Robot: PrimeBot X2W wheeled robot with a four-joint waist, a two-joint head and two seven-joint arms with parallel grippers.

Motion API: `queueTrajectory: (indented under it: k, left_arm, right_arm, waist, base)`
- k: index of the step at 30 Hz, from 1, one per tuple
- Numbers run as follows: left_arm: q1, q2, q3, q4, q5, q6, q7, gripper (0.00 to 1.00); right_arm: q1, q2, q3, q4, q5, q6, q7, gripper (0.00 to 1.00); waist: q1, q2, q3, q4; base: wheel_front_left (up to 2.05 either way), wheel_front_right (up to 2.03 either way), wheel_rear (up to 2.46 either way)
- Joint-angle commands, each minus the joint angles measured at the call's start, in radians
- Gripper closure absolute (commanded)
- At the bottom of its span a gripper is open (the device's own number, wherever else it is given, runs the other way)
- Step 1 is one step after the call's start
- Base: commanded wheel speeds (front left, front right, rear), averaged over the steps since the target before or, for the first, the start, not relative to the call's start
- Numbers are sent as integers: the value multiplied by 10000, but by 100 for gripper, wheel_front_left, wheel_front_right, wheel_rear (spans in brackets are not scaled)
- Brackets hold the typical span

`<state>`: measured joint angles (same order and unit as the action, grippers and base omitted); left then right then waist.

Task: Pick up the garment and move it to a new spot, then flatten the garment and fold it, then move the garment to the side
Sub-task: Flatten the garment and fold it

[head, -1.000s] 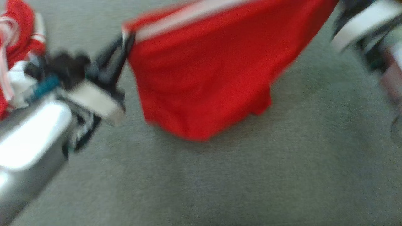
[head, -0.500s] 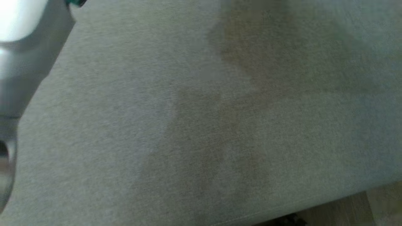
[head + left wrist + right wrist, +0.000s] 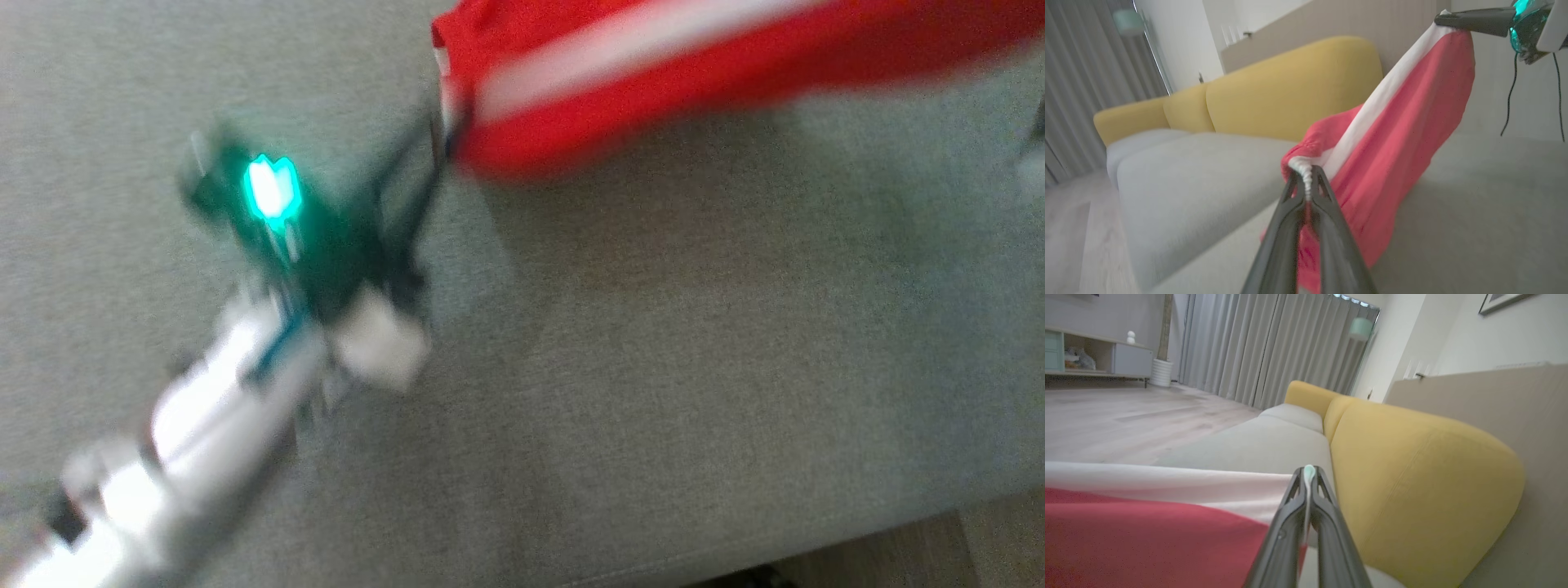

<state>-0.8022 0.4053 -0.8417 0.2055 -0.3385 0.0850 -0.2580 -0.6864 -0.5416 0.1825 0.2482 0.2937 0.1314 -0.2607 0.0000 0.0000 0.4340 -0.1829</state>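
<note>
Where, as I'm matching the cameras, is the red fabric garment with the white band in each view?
Head view: red garment along the top, centre to right.
Left wrist view: it hangs from centre to upper right.
Right wrist view: it sits at lower left.
Shared landmark: the grey fabric sofa seat.

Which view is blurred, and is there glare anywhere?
Head view: heavy motion blur smears the left claw and the garment, and a green light flares on that arm. Left wrist view: fairly sharp, garment slightly soft. Right wrist view: right claw crisp, even soft light, no glare.
</note>
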Motion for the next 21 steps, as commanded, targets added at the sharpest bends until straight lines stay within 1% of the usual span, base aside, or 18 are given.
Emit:
queueTrajectory:
  k: [1,3,7,9,10,12,14,17,19,21]
  left_arm:
    - [882,301,408,-615,128,257,-36,100]
    - [2014,240,495,-883,145,444,-36,100]
    - [3770,156,418,-1257,393,633,-36,100]
    - [4495,178,278,-1308,429,567,-37,100]
    - [4495,178,278,-1308,429,567,-37,100]
    - [5078,241,132,-1386,447,485,-37,100]
    - [5441,305,128,-1571,474,508,-37,100]
    - [5498,254,312,-1949,404,520,-37,100]
    - [5164,119,450,-2049,332,397,-37,100]
    - [4622,-88,564,-1952,267,254,-19,100]
  right_arm:
    - [1162,-259,-391,-649,12,-7,-10,100]
    - [2335,-213,-871,-1045,-206,-7,-10,100]
    - [4729,92,-1591,-1872,-453,-7,7,100]
    - [5799,209,-1798,-2344,-419,-7,202,100]
    - [5799,209,-1798,-2344,-419,-7,202,100]
    - [6736,263,-1959,-2931,-348,-7,452,100]
    - [7415,314,-2193,-3556,-430,-7,657,100]
    - [7789,435,-2482,-4265,-517,-7,1003,100]
    - [7522,372,-2614,-4441,-628,-7,1191,100]
    - [6926,333,-2672,-4336,-590,-7,1406,100]
  waist:
    - [0,0,-358,296]
    - [0,0,-534,432]
    - [0,0,-968,692]
    - [0,0,-1195,776]
    - [0,0,-1195,776]
    - [0,0,-1366,826]
    - [0,0,-1459,866]
    - [0,0,-1428,963]
    - [0,0,-1279,1079]
    - [0,0,-1073,1215]
  base:
    - [0,0,0]
    - [0,0,0]
    - [0,0,0]
    - [0,0,0]
    - [0,0,0]
    - [0,0,0]
    - [0,0,0]
    - [0,0,0]
    - [0,0,0]
    - [0,0,0]
